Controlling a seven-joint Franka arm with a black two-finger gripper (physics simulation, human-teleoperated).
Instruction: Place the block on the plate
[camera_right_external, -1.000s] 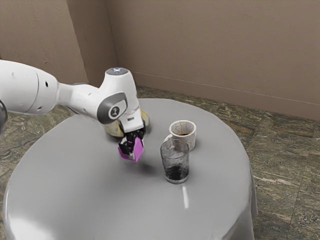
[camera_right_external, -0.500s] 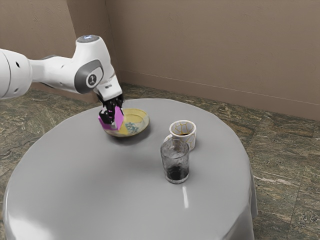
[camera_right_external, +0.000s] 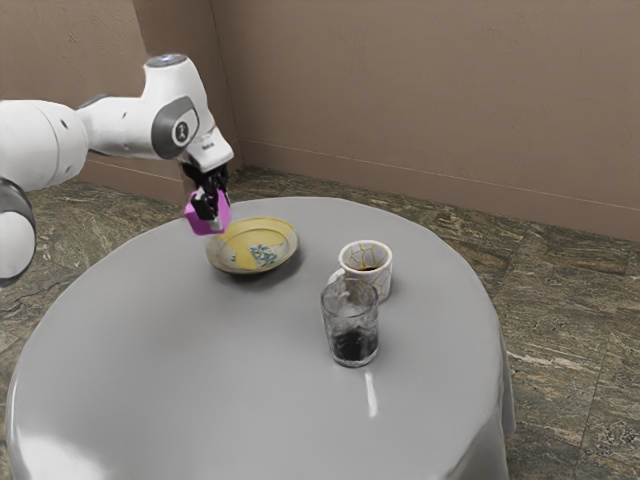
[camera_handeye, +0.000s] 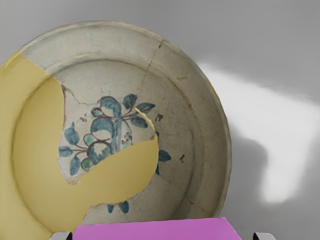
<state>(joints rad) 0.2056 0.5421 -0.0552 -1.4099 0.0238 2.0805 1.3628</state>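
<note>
Pink-purple block and arm have shifted toward the exterior view's left since the previous frame, uncovering more of the plate. Smooth, flat-faced and boxy, the block is held in the air, off the plate, near its rim on the exterior view's left. Black fingers are closed on it from two sides, parted by its width. Round and shallow, the plate looks like old glazed ceramic: cream with fine cracks and blue-green fruit and leaves, broken by a plain, jagged-edged yellow area. Toward the exterior view's right stands a white mug with thin gold lines; just beside it is a clear, straight-sided glass, dark at the bottom. All three rest on a round, glossy grey worktop.
</note>
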